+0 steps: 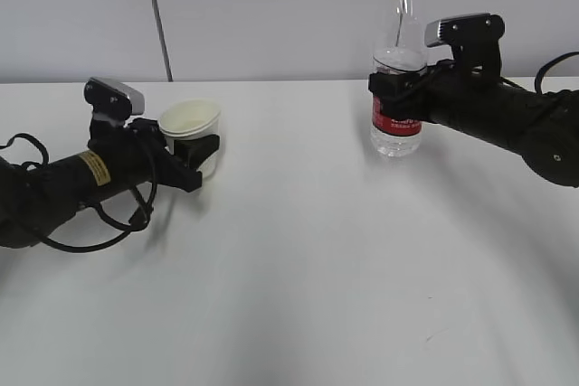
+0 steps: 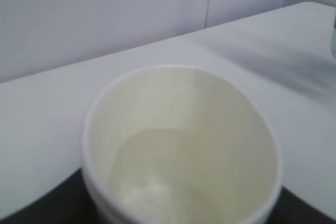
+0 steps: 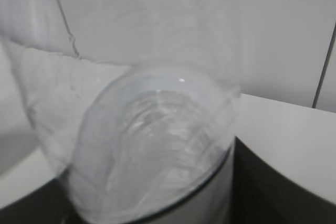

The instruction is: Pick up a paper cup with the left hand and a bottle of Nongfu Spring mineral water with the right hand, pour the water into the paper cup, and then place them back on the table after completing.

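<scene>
On the white tabletop, with the paper cup as landmark, the left hand comes in low from the cup's left, its claw clenched around the cup's wall. The cup tilts slightly, mouth up and a little toward the camera. The left wrist view looks into it; I cannot tell whether any liquid is in there. Holding it by the wall probably keeps the mouth free for pouring.

Well to the right of the cup, the right hand grips the bottle, its claw closed around the body at the red label. The bottle stands upright, long axis vertical, open neck up; it is held in the air above the tabletop. The water fills roughly its lower half. A mid-body grip likely suits tipping the neck toward the cup.
</scene>
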Controlling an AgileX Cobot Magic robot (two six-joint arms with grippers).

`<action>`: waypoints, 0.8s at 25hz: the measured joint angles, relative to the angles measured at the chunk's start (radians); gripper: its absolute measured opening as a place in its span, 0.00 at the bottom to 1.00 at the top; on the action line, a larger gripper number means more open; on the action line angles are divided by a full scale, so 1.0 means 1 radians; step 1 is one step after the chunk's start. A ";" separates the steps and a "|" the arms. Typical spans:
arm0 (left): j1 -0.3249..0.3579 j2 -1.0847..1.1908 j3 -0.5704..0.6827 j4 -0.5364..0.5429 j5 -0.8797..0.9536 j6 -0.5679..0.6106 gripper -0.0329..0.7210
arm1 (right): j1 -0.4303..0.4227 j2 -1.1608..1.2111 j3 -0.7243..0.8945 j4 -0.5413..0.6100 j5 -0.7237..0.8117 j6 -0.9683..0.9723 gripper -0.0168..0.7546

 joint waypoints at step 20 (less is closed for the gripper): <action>0.036 0.014 0.000 -0.179 0.059 0.092 0.57 | 0.000 0.000 0.000 -0.001 -0.029 0.024 0.53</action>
